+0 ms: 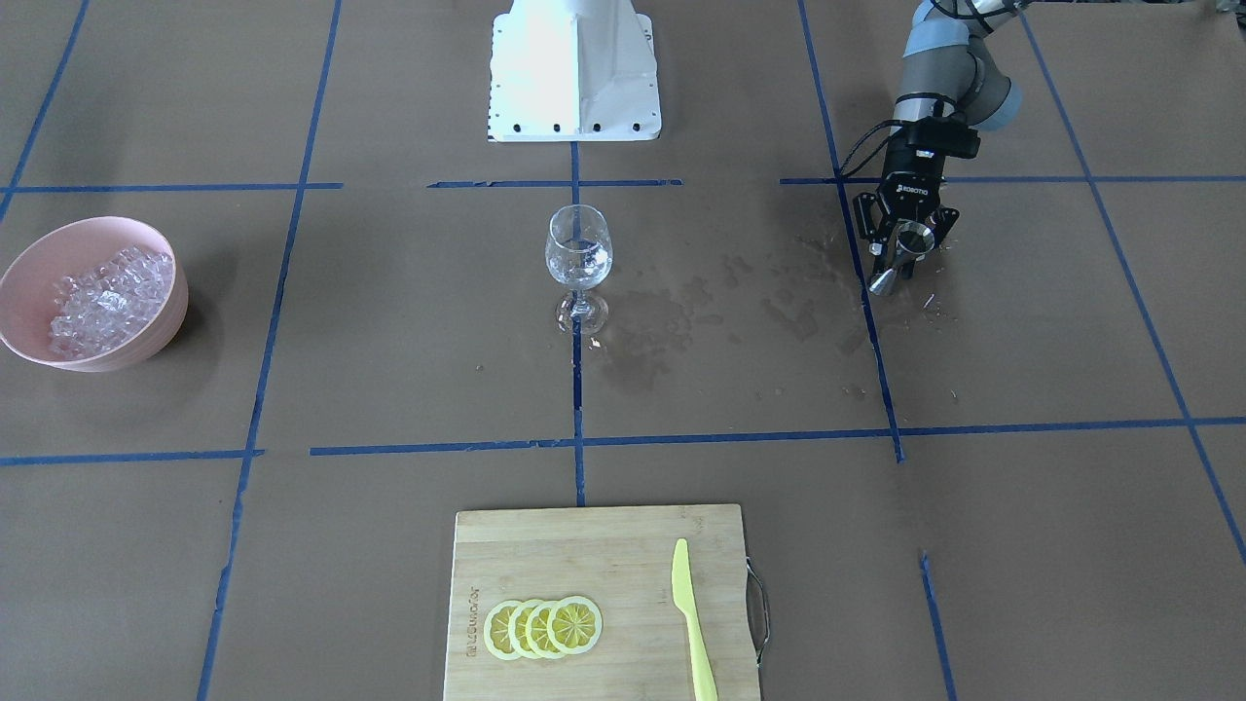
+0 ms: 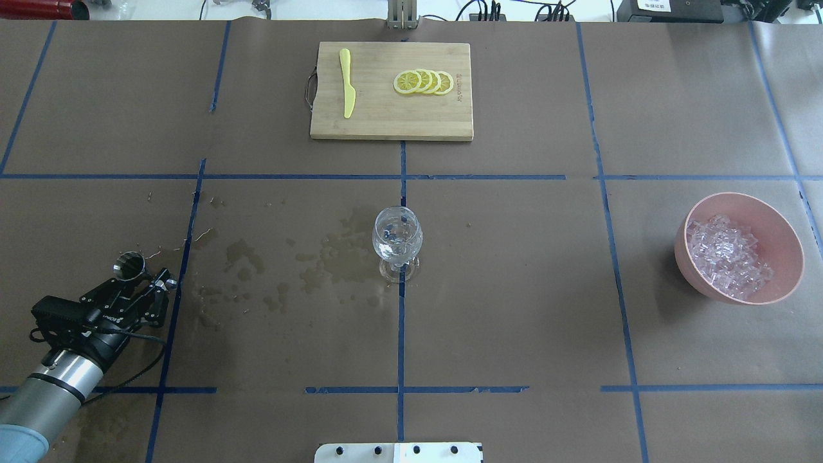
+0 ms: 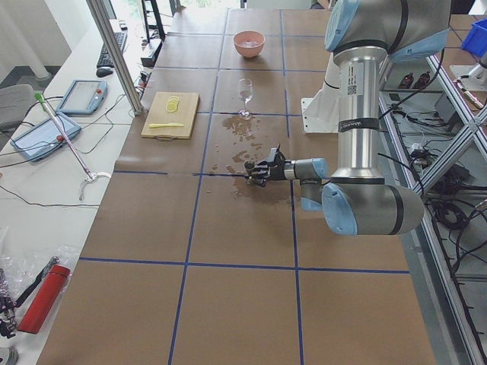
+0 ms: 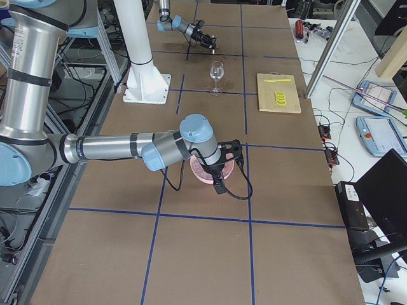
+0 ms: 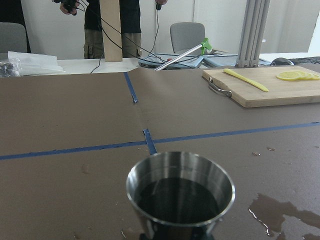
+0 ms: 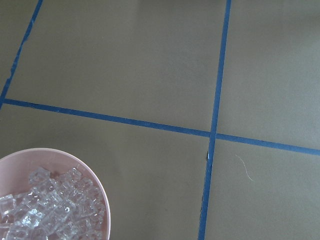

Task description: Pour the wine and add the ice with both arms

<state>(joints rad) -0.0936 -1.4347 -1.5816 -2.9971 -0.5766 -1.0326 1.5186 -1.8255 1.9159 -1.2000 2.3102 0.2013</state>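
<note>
My left gripper [image 1: 903,251] is part open around a steel measuring cup [image 1: 900,258], upright low over the wet paper at my left side of the table. The left wrist view looks into the measuring cup [image 5: 180,192]; its inside is dark and I cannot tell whether it holds wine. A clear stemmed glass [image 2: 397,241] stands at the table's centre with a little clear wine in its bowl. The ice [image 2: 726,257] is heaped in a pink bowl [image 2: 794,257] at my right. My right gripper [image 4: 224,166] hovers by that bowl [image 4: 202,176]; it is open.
A bamboo cutting board [image 2: 386,122] with lemon slices [image 2: 424,81] and a yellow knife [image 2: 347,90] lies at the far edge. Wet patches [image 2: 302,257] darken the paper between the cup and the glass. The white post base [image 1: 574,97] stands on the robot's side. A person stands beyond the table.
</note>
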